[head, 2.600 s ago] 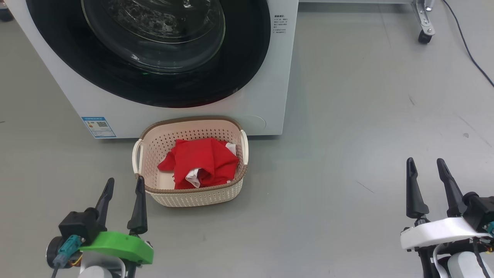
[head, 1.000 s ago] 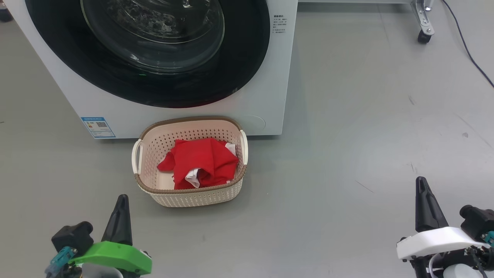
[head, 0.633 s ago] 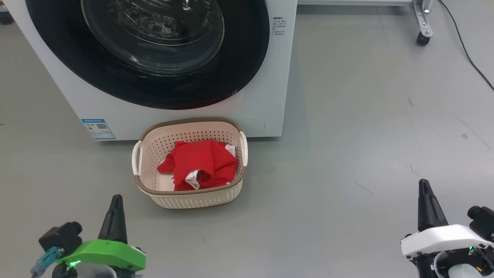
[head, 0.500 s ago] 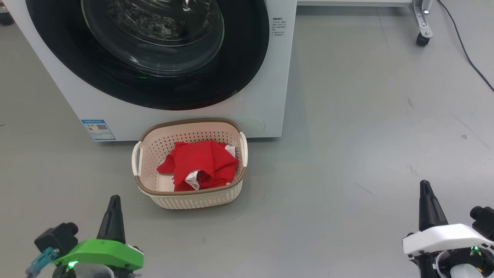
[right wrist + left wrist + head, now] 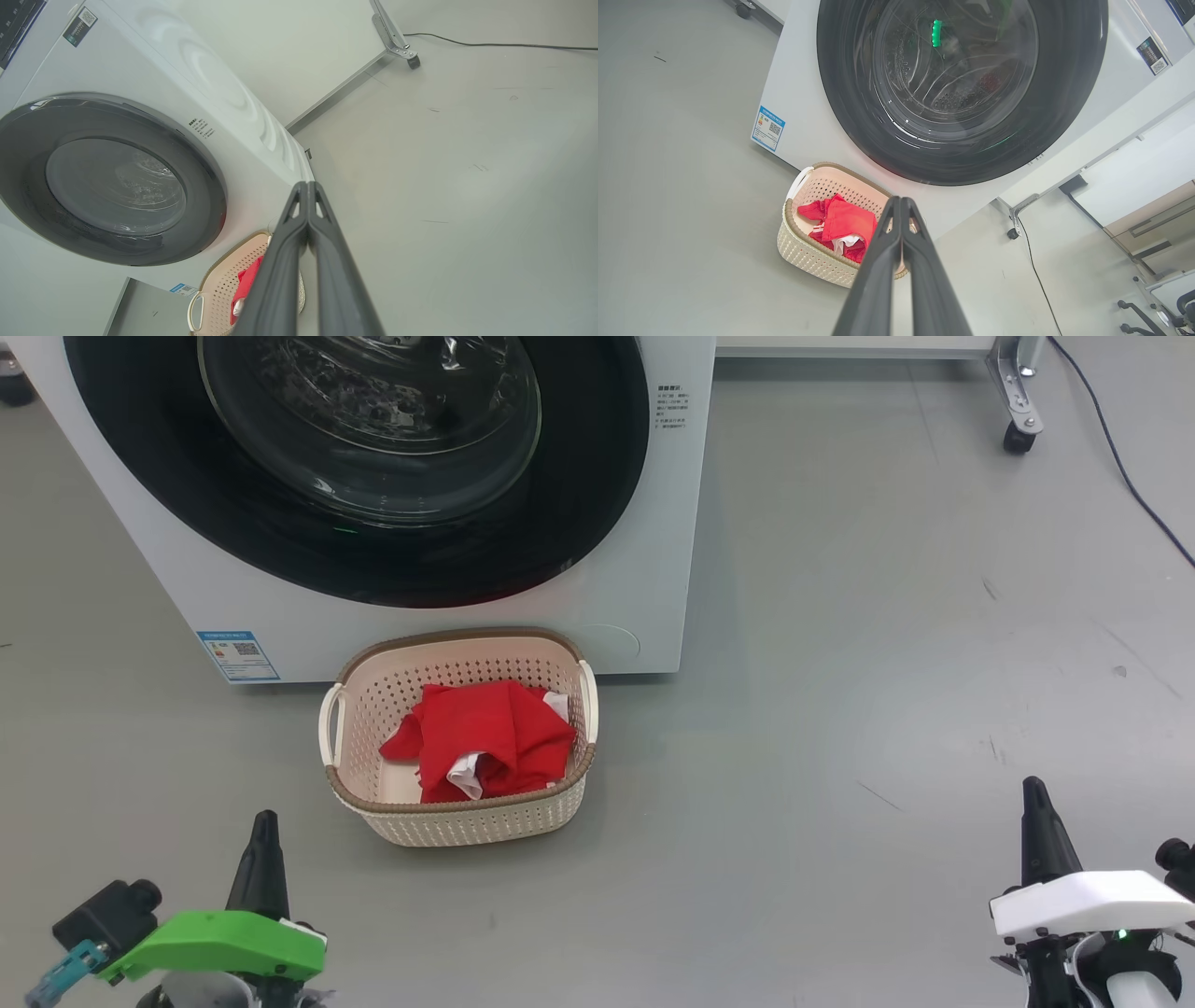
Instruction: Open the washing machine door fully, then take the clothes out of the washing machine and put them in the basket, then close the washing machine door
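Clothes lie in the basket just before the washing machine, washing machine door seemingly shut, so left gripper and right gripper, each pinched together, should withdraw gently.

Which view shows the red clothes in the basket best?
The head view: the bright red fabric clothes lie unobstructed in the cream perforated plastic basket. The left wrist view shows them smaller, partly behind its dark fingers; the right wrist view shows a red sliver beside its fingers.
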`<state>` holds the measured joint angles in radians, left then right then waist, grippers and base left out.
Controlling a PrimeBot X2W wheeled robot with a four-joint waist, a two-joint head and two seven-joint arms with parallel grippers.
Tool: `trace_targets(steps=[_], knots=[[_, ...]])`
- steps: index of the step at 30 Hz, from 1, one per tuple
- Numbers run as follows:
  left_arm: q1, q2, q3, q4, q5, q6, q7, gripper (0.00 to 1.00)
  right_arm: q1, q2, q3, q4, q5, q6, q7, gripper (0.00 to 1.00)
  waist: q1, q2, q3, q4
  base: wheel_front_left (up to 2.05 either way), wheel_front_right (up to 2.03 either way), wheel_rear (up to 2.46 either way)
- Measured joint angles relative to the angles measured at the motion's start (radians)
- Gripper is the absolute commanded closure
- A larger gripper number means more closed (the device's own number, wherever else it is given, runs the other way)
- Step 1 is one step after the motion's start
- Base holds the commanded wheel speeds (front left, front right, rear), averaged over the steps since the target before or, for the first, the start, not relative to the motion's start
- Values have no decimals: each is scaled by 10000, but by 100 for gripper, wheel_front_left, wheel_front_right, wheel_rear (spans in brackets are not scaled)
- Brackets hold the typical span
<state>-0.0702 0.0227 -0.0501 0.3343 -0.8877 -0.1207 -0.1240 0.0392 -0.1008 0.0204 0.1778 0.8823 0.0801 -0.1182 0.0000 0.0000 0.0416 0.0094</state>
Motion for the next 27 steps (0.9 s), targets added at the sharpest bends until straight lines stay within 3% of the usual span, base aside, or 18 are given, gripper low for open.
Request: trace_targets(steps=[27], knots=[[-2, 105, 472, -253, -3358, 0, 974, 100, -401, 178, -548, 468, 3359, 155, 924, 100, 0, 0, -178, -42, 0, 0, 0]])
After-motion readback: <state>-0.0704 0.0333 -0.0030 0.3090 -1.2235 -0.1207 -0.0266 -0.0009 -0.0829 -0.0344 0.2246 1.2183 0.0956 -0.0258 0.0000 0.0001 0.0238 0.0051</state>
